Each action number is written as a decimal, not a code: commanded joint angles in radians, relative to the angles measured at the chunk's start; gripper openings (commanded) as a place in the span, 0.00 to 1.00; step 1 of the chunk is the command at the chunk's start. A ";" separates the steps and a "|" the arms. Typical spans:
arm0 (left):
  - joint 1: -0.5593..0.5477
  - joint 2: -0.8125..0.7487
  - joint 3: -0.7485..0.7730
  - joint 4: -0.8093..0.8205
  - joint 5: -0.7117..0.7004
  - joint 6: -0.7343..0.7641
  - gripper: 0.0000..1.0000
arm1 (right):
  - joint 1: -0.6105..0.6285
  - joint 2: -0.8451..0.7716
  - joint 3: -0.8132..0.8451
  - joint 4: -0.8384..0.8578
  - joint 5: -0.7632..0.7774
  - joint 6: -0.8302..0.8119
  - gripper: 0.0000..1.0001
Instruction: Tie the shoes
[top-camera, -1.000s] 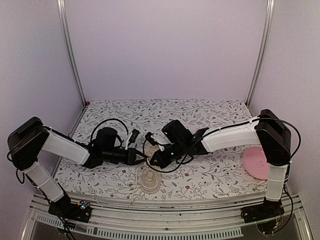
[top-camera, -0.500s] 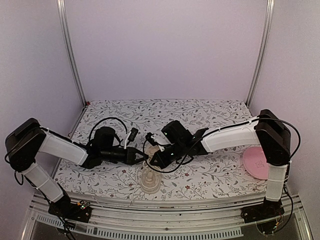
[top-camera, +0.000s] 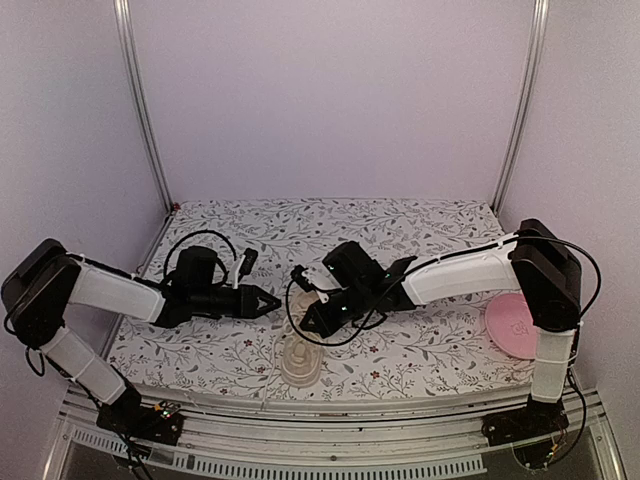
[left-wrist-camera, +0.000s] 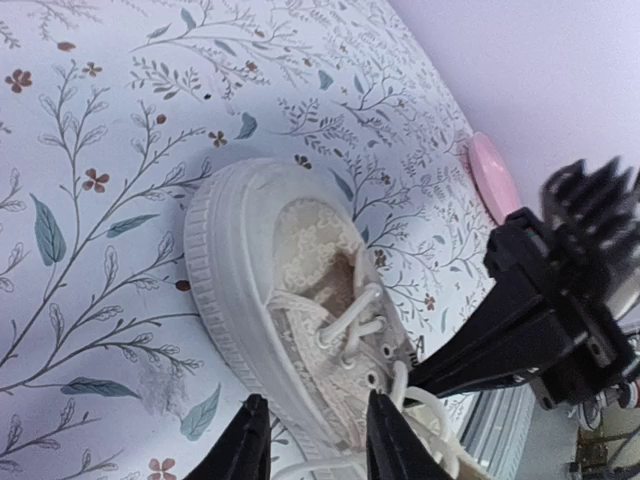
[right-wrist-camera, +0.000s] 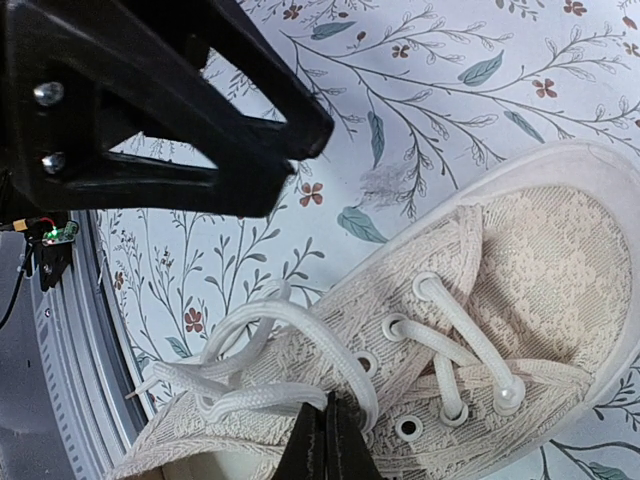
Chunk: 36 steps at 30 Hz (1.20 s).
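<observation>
Step in hand, as judged: forming the knot, with one loop held and the second strand not yet taken. The right hand (right-wrist-camera: 325, 432) is clenched on a lace (right-wrist-camera: 310, 325), pinching it where the raised loop crosses above the eyelets. The left hand (left-wrist-camera: 316, 400) is released, its fingers (left-wrist-camera: 248, 440) standing apart and framing the laced throat; a white strand runs low between them, and contact with it cannot be confirmed. To do this step well, the right pinch should not slacken, since the loop looks soft and likely to collapse. The left hand should close on the free strand beside the loop, not on the tongue or the lace fabric. Any pull should run along the tabletop (top-camera: 420, 230) and away from the other hand, gently, because the light sneaker (top-camera: 298, 358) may well slide or tip. The sneaker lies at the lower centre of the top view, near the bottom edge of the tabletop and well apart from the pink plate (top-camera: 513, 325) at the right. Pose: the left arm reaches in from the lower left, forearm near level, hand pointing right and stopping just upper left of the sneaker. The right arm bends high at the right edge, its forearm running leftward and the hand angled down over the sneaker's upper end. The two hands are near, not touching.
</observation>
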<state>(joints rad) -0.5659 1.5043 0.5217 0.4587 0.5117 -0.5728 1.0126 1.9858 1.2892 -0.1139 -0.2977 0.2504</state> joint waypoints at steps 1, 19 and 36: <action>0.021 0.093 0.062 -0.121 0.042 0.037 0.30 | 0.006 0.016 0.002 -0.017 0.008 0.009 0.02; 0.017 0.241 0.086 0.097 0.283 0.006 0.28 | 0.005 0.016 0.003 -0.021 0.007 0.005 0.02; 0.007 0.267 0.078 0.203 0.343 -0.038 0.33 | 0.005 0.037 0.029 -0.053 0.012 -0.005 0.02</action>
<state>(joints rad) -0.5556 1.7531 0.5880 0.6167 0.8242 -0.6044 1.0126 1.9957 1.2911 -0.1215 -0.2977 0.2497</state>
